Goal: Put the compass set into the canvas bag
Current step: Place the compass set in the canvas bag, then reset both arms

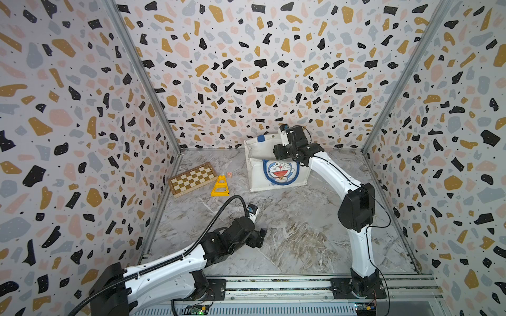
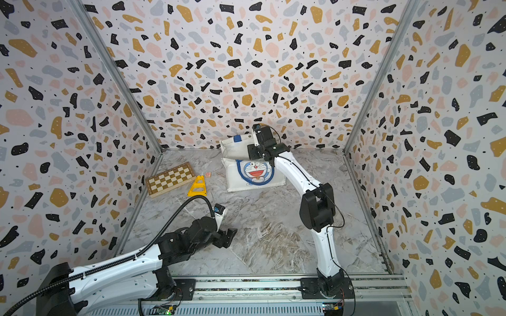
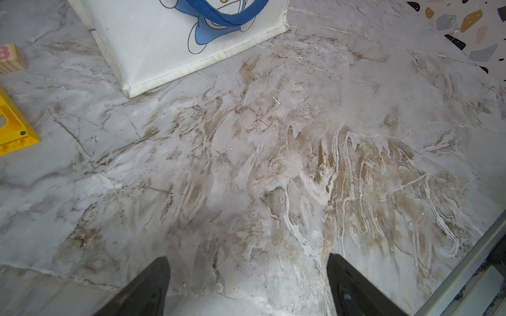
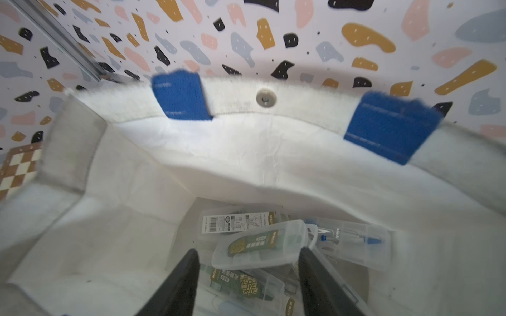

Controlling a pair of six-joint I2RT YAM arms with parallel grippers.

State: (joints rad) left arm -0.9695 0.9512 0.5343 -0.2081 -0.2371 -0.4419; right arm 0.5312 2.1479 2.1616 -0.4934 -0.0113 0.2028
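The canvas bag (image 1: 276, 175) (image 2: 254, 175) stands upright at the back of the table, white with blue handles and a cat face on its front. My right gripper (image 1: 278, 153) (image 2: 253, 151) hangs over its open mouth, pointing down into it. In the right wrist view the right gripper (image 4: 249, 250) is open, with nothing between its fingers. Just beyond the tips a compass set (image 4: 260, 243), a clear plastic case with a green label, lies on several similar cases at the bottom of the bag (image 4: 246, 153). My left gripper (image 1: 260, 238) (image 3: 248, 257) is open and empty, low over bare marble.
A folded chessboard (image 1: 191, 179) lies at the back left by the wall. A yellow triangular stand (image 1: 220, 186) and a small wooden block (image 1: 229, 174) sit between it and the bag. The bag's lower corner (image 3: 169, 46) shows ahead of the left gripper.
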